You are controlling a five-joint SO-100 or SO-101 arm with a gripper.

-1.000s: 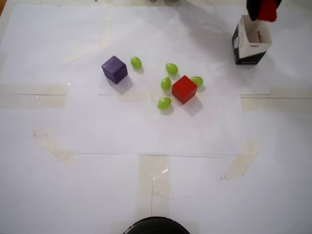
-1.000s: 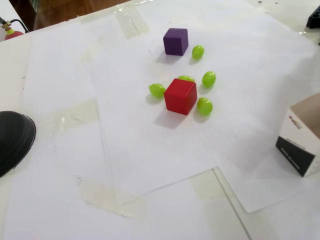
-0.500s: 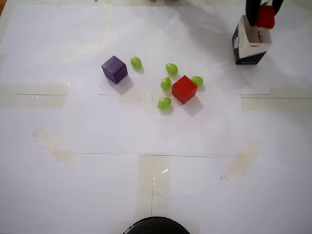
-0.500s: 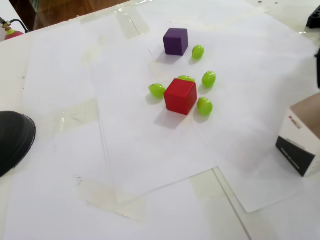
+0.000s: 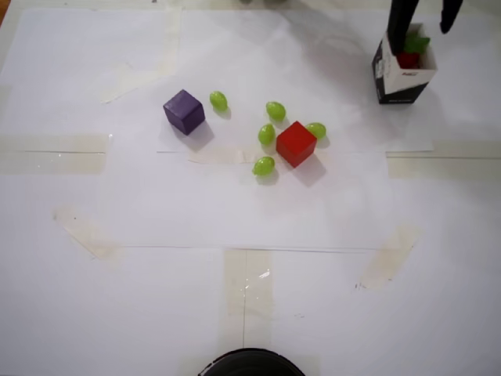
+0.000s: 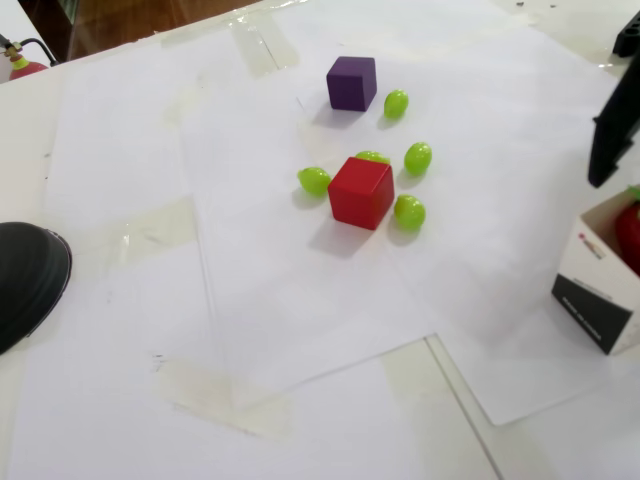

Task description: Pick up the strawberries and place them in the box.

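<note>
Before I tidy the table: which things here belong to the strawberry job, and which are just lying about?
Job:
- strawberry, already in the box
- box
- hand above the box

Lying about:
- purple cube
- red cube
- five green grapes

My gripper [image 6: 612,140] shows in the fixed view only as a dark finger at the right edge, too cut off to tell how the jaws stand. Just below it sits the box [image 6: 592,300], with a strawberry [image 6: 630,232] red inside. Well off to its left lie the red cube [image 6: 361,192] ringed by green grapes [image 6: 409,212], and farther beyond, the purple cube [image 6: 351,82] on white paper [image 6: 250,300].
</note>
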